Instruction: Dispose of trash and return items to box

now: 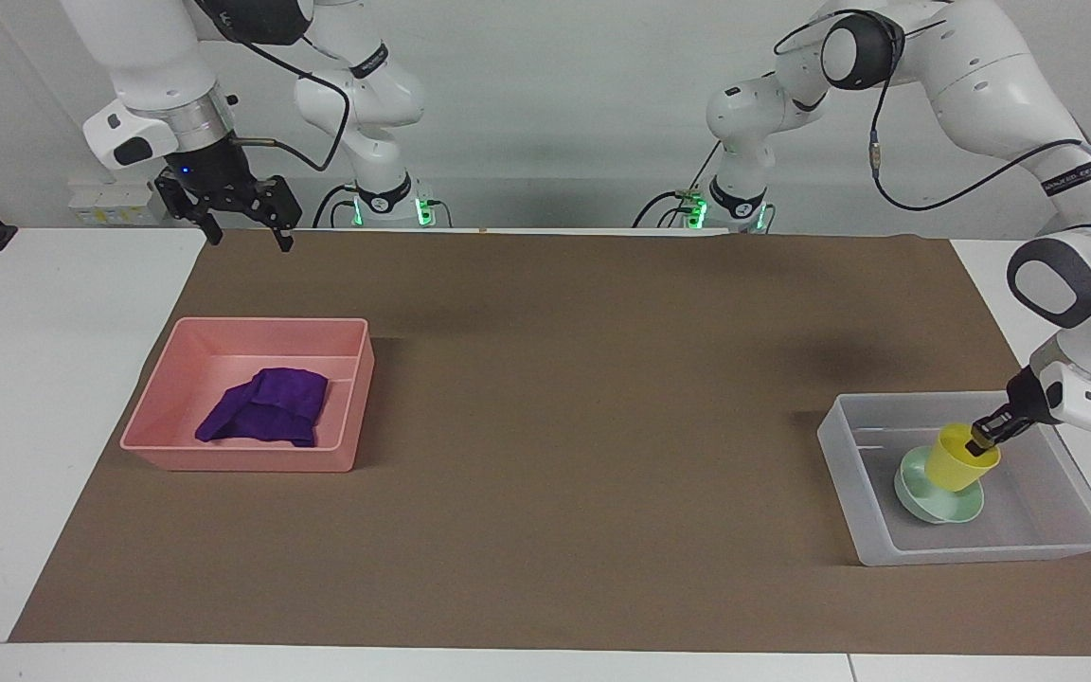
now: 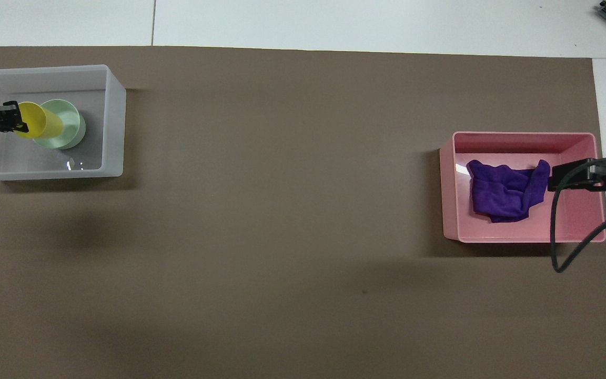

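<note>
The left gripper (image 1: pixel 981 442) is clamped on the rim of the yellow cup (image 1: pixel 957 461), which sits tilted with its base in the mint-green bowl (image 1: pixel 924 502). The bowl rests on the floor of the translucent box (image 1: pixel 849 474), at the left arm's end of the brown mat (image 1: pixel 555 426). At the right arm's end, the purple cloth (image 1: pixel 266 407) lies crumpled inside the pink tray (image 1: pixel 242 461). The right gripper (image 1: pixel 244 232) hangs with fingers spread above the tray, and the right arm waits.
</note>
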